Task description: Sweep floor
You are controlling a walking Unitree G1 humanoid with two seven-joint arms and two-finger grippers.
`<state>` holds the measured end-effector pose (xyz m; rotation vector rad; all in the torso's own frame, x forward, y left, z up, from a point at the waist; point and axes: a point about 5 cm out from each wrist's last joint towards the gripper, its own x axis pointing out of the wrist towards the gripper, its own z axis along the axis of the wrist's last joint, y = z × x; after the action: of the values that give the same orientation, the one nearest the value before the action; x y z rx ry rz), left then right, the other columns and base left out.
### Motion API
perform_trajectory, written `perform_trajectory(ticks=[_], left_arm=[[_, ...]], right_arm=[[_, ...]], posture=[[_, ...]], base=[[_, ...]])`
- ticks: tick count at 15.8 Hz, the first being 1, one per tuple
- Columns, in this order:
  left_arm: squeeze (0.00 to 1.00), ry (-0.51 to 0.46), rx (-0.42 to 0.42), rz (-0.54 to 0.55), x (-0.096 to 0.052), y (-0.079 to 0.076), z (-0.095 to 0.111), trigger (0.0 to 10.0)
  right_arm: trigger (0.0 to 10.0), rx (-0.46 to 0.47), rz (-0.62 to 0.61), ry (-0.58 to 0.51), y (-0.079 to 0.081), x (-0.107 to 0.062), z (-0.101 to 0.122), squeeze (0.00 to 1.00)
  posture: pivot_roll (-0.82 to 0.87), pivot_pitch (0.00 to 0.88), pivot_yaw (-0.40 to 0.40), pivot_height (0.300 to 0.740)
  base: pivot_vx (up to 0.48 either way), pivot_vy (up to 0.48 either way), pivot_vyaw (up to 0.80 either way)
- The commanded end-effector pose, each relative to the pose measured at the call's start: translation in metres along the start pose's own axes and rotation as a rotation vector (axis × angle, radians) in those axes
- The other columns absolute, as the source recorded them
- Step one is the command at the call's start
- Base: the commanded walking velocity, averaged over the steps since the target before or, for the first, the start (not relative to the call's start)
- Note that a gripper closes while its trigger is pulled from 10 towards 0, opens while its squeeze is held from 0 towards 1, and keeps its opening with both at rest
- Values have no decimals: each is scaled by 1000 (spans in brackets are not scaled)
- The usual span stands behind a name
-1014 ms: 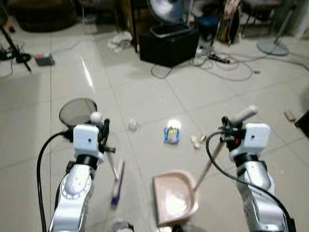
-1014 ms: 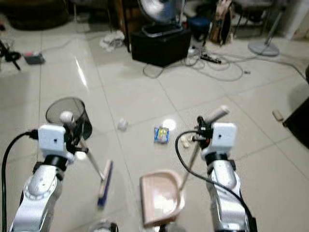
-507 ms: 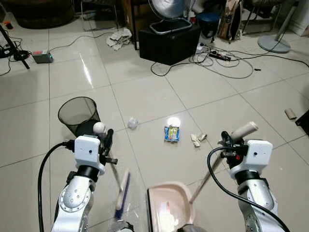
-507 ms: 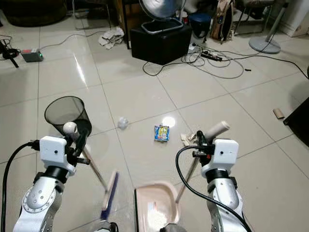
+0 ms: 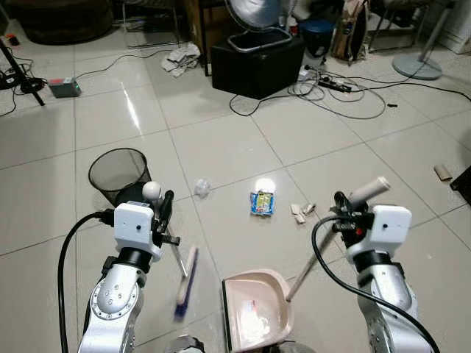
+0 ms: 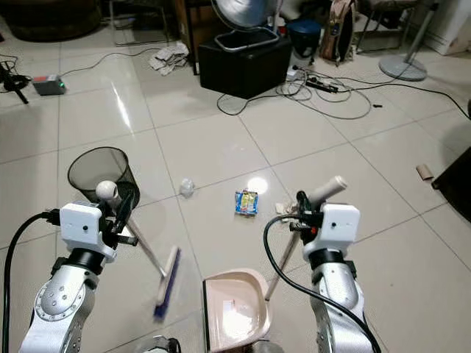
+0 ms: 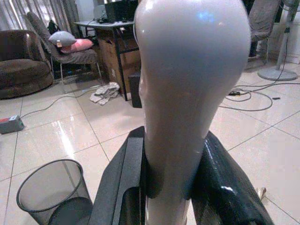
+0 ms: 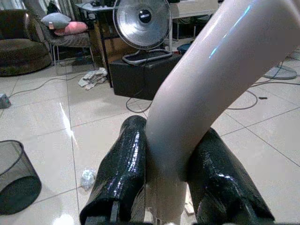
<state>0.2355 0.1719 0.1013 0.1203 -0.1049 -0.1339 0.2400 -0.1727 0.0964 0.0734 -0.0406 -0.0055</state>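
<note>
The left gripper (image 5: 163,208) is clamped shut on the broom (image 5: 185,273) handle just below its white knob, both black fingers (image 7: 123,187) pressed against the pale shaft. From there the handle slants down to the blue-bristled head, which sits blurred on the tiled floor (image 5: 221,147) just left of the dustpan (image 5: 254,320). The right gripper (image 5: 344,209) is likewise closed around the dustpan's long pale handle, its fingers (image 8: 123,168) squeezing the shaft below the rounded grip; the handle runs down and toward the robot's left to the pink pan, which lies flat on the floor between the two arms, close to the robot. Ahead of the pan, well apart from both grippers, lies the litter: a blue and yellow wrapper (image 5: 261,203) beside a bright glare spot, some pale scraps (image 5: 301,212) to its right, and a crumpled white wad (image 5: 202,188) to its left. A black mesh bin (image 5: 118,173) stands just beyond the left gripper. Farther off are a black box (image 5: 257,60) with a fan (image 5: 256,13) above it, tangled cables (image 5: 331,92), a rag (image 5: 181,59) and a small cardboard tube (image 5: 443,173) near the right edge of the floor.
</note>
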Motion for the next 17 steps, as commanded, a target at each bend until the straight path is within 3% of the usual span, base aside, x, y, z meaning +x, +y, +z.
perform_trajectory(ticks=[1, 9, 13, 17], left_arm=[[0, -66, 30, -13, 3, 0, 13, 10000], [0, -60, 13, 7, 0, 3, 11, 10000], [0, -63, 14, 12, 0, 6, 11, 10000], [0, -68, 12, 7, 0, 5, 12, 10000]], right_arm=[[10000, 11, 7, -44, 4, 1, 7, 0], [10000, -23, 20, -49, 2, 0, 8, 0], [10000, -24, 32, -55, 4, 1, 8, 0], [10000, -29, 28, -72, 3, 1, 11, 0]], posture=[[19, 126, 15, 740], [11, 134, 15, 740], [15, 130, 17, 740], [11, 128, 22, 740]], base=[[266, 0, 0], [277, 0, 0], [307, 0, -505], [337, 0, 0]])
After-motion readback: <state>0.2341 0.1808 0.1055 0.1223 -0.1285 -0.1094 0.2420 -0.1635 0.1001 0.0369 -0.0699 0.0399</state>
